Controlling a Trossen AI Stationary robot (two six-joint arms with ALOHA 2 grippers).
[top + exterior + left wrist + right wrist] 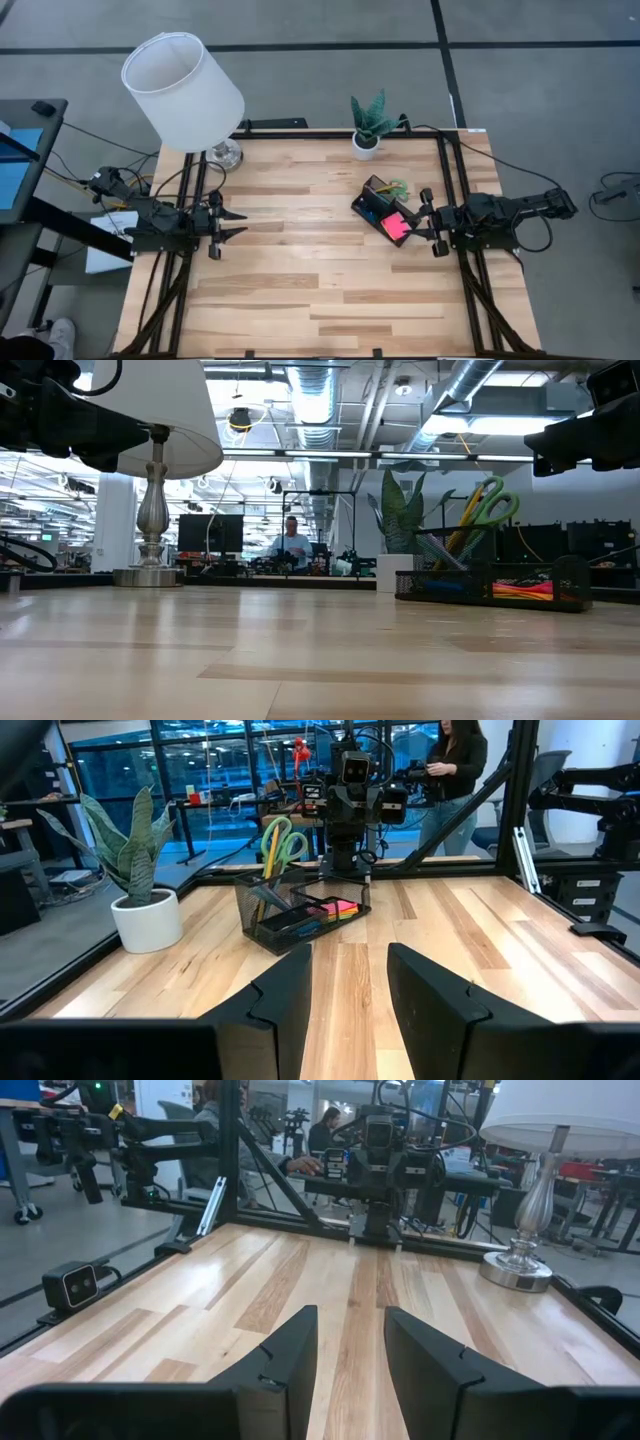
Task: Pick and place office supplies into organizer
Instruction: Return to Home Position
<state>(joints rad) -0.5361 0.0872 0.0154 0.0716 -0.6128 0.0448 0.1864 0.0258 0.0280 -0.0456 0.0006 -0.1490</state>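
The black mesh organizer point(378, 208) stands on the table's right half, just in front of my right gripper point(420, 222). Green-handled scissors point(283, 845) stand upright in its raised back part with pens beside them. A pink sticky-note pad point(397, 226) lies in its low tray. In the low view the organizer point(490, 586) rests flat on the wood. My right gripper point(350, 1365) is open and level, holding nothing. My left gripper point(238, 225) waits at the table's left edge. It too is open point(350, 1010), and it faces the organizer point(300, 915) across the table.
A white-shaded lamp point(185, 90) stands at the far left corner and a white pot with a green plant point(367, 140) at the far edge. Black frame rails point(450, 180) run along the table's sides. Bare wood point(300, 270) lies between the arms.
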